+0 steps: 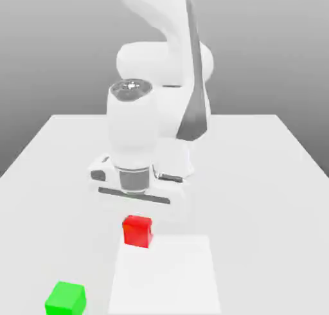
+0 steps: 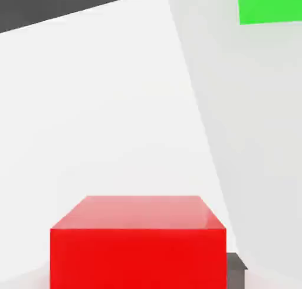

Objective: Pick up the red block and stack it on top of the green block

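Gripper: white, clamped on the red block.
Red block: solid, by the white panel's far corner, exterior view's left.
Green block: bright, beyond that side's edge.

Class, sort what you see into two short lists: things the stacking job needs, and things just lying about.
Needed for the job:
- red block
- green block
- robot gripper

Just lying about:
- white square on the table
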You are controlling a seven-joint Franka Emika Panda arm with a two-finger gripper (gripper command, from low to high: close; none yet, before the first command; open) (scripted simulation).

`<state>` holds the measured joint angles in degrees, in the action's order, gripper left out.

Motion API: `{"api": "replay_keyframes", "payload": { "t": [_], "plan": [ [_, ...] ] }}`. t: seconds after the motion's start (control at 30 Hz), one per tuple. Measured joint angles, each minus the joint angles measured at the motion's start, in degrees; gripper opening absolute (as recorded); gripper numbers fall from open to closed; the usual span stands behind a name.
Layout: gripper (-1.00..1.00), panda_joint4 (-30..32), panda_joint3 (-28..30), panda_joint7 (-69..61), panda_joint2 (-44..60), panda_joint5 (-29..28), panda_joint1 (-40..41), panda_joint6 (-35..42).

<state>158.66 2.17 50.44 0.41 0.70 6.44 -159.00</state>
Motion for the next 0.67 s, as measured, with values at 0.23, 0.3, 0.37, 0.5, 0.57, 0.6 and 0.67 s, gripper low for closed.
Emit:
{"api": "replay_keyframes", "payload": {
  "t": [0.23, 0.3, 0.37, 0.5, 0.57, 0.6, 0.67],
  "plan": [
    [-1.00, -14.1, 2.1, -6.6, 6.6, 1.6, 4.8, 7.7],
    [-1.00, -18.2, 2.6, -8.2, 8.6, 1.7, 5.7, 9.8],
    [-1.00, -22.3, 3.2, -9.8, 10.5, 1.6, 6.6, 11.9],
    [-1.00, -25.1, 2.9, -11.5, 17.4, 2.7, 7.6, 7.8],
    [1.00, -25.3, 2.7, -11.8, 19.3, 3.0, 7.8, 6.0],
    [1.00, -25.3, 2.7, -11.8, 19.3, 3.0, 7.8, 6.0],
    [1.00, -25.3, 2.7, -11.8, 19.3, 3.0, 7.8, 6.0]
  ]
}}
